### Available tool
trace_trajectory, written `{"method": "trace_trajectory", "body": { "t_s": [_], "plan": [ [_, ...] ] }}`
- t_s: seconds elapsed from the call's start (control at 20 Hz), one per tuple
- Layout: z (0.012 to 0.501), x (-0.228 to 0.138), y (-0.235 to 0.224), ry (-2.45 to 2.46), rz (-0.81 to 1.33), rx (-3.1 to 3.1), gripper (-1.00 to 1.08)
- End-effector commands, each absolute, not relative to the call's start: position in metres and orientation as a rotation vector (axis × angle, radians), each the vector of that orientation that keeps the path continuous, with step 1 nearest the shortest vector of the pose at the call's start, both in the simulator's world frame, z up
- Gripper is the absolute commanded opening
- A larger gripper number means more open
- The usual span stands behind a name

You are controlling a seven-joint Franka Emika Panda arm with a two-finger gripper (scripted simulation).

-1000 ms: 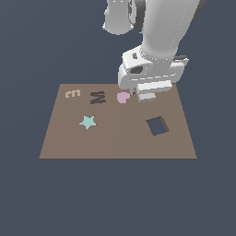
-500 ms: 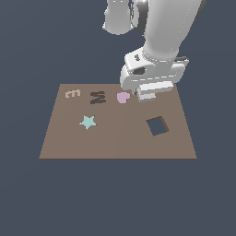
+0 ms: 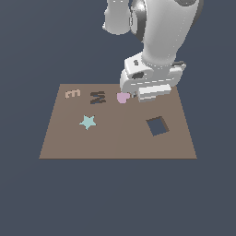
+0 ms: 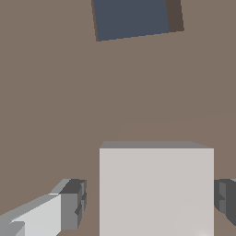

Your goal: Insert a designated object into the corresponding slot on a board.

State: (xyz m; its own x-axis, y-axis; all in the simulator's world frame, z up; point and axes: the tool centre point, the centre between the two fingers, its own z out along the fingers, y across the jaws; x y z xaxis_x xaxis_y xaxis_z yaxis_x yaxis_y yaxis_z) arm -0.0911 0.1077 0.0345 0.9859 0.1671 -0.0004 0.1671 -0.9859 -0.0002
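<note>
The pale grey-beige square block (image 4: 156,191) sits on the brown board (image 4: 55,101), large and close in the wrist view. My gripper (image 4: 147,203) straddles it, open. One finger (image 4: 71,207) stands a small gap off one side and the other finger (image 4: 226,196) is right at the opposite side. The dark navy square slot (image 4: 131,18) lies farther along the board. In the exterior view my gripper's hand (image 3: 147,87) hangs low over the board's (image 3: 115,138) far edge and hides the block. The slot (image 3: 157,126) shows there toward the exterior view's right.
A pink heart (image 3: 122,97) lies just beside the hand. A dark M piece (image 3: 97,97), a tan E piece (image 3: 72,93) and a pale teal star (image 3: 87,122) sit toward the exterior view's left. Dark floor surrounds the board.
The hand has sunk a little lower toward the board near the pink heart. The pieces on the board have not moved.
</note>
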Motion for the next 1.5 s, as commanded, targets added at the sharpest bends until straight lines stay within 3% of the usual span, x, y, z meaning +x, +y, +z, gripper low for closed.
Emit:
{"method": "trace_trajectory", "body": {
  "t_s": [0.0, 0.05, 0.1, 1.45],
  "plan": [
    [0.030, -0.091, 0.108, -0.263, 0.000, -3.130, 1.00],
    [0.030, -0.091, 0.108, -0.263, 0.000, -3.130, 1.00],
    [0.030, -0.091, 0.108, -0.263, 0.000, -3.130, -1.00],
    [0.032, -0.080, 0.122, 0.019, 0.000, -3.141, -1.00]
  ]
}}
